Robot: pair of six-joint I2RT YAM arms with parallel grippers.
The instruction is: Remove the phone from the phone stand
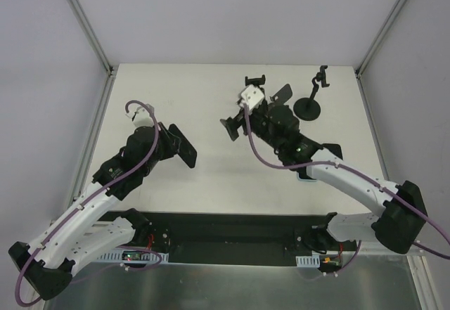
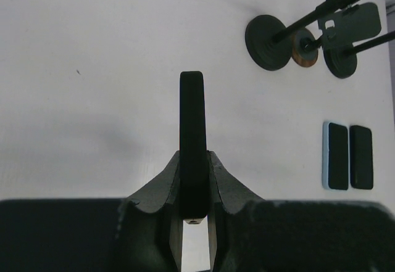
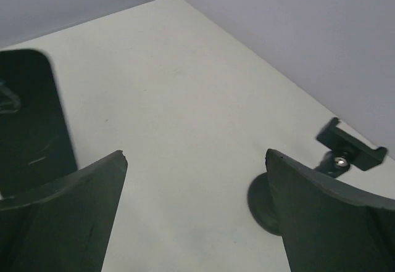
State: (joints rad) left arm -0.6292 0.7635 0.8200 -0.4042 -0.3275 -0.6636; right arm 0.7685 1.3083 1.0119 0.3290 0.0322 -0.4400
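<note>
Black phone (image 2: 192,124) in left tool (image 2: 192,156), off stand (image 1: 308,107)

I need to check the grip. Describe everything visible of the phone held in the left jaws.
The phone is a thin black slab with rounded corners, matte as it looks. The left wrist camera sees it edge-on, sticking straight out from the left jaws, which are shut on both faces of its near end. From above it is a dark rectangle over the white table; nothing else seems to touch it.
</note>
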